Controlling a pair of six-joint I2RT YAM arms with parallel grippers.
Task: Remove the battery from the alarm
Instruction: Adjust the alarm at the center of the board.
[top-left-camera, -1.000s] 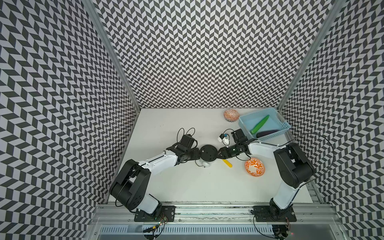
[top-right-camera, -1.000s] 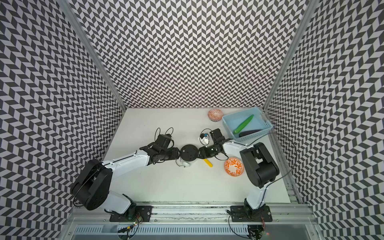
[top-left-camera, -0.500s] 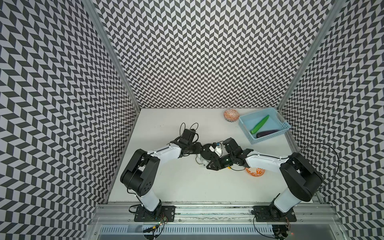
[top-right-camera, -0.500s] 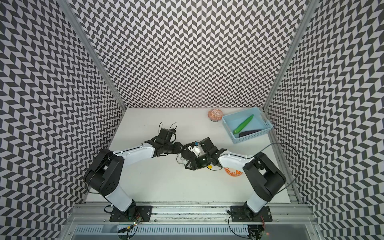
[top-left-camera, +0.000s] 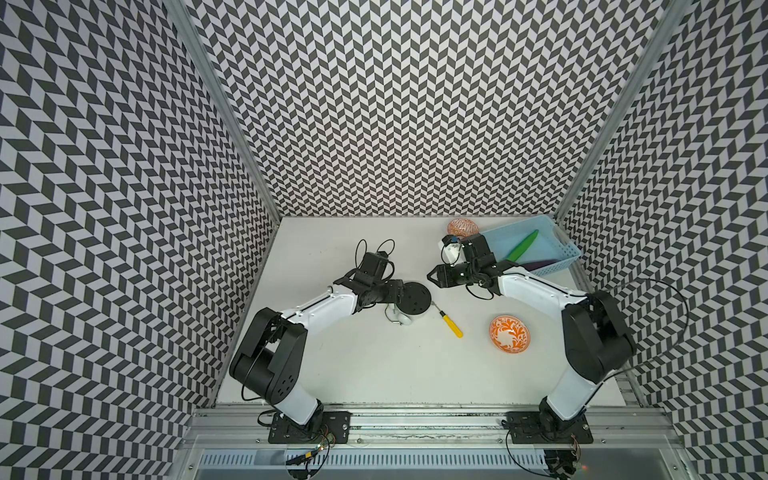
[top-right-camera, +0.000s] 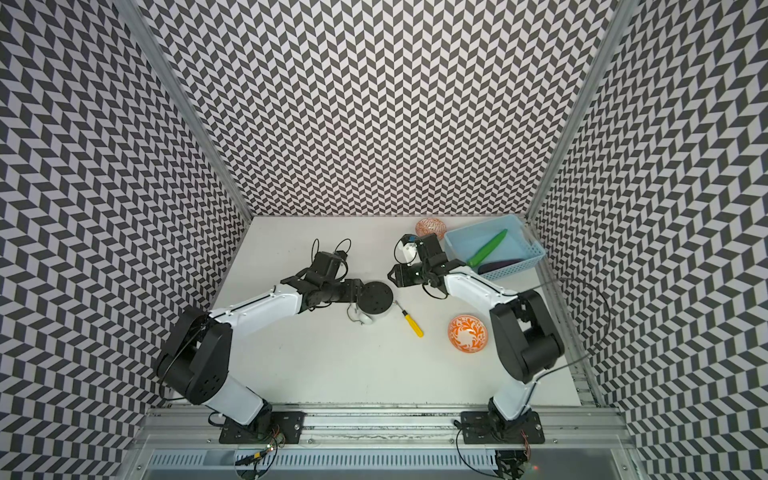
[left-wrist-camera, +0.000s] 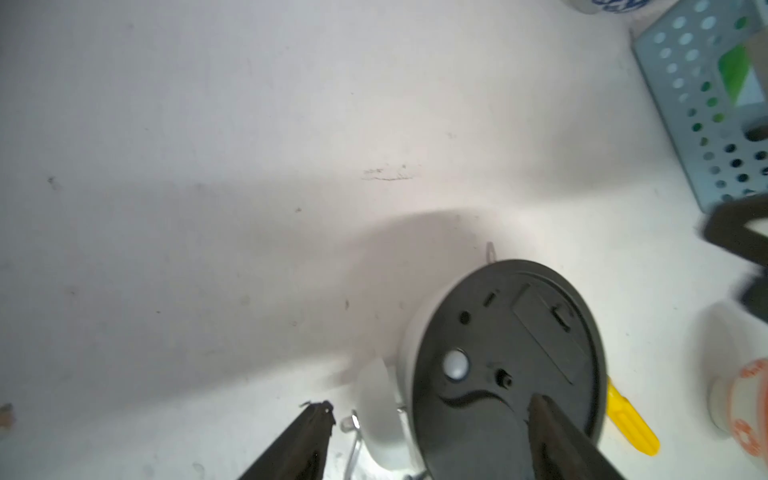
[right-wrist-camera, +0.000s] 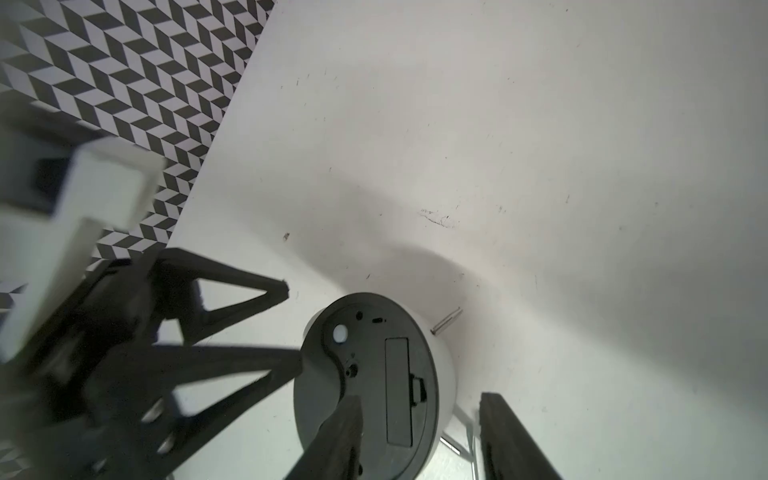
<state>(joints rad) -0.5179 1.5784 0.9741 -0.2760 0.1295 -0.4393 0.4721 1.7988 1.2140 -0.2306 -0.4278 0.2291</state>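
The alarm (top-left-camera: 412, 296) lies mid-table with its black disc back (top-right-camera: 375, 296) turned up, its white bell and wire handle toward the front. The rectangular cover (right-wrist-camera: 397, 390) on that back is closed, so the battery is hidden. My left gripper (top-left-camera: 398, 291) is open beside the alarm's left rim. In the left wrist view its jaws (left-wrist-camera: 429, 402) straddle the rim without closing on it. My right gripper (top-left-camera: 430, 276) hangs open and empty just behind and to the right of the alarm, apart from it; its fingers (right-wrist-camera: 345, 419) frame the back.
A yellow-handled screwdriver (top-left-camera: 451, 325) lies just right of the alarm. An orange patterned bowl (top-left-camera: 509, 335) sits further right, and another (top-left-camera: 462, 227) is at the back. A blue basket (top-left-camera: 550, 268) at the back right holds a green thing (top-left-camera: 523, 246) and a dark one.
My right gripper has drawn back from the alarm toward the back right. My left gripper's jaws have spread wider beside the alarm. The alarm has barely shifted.
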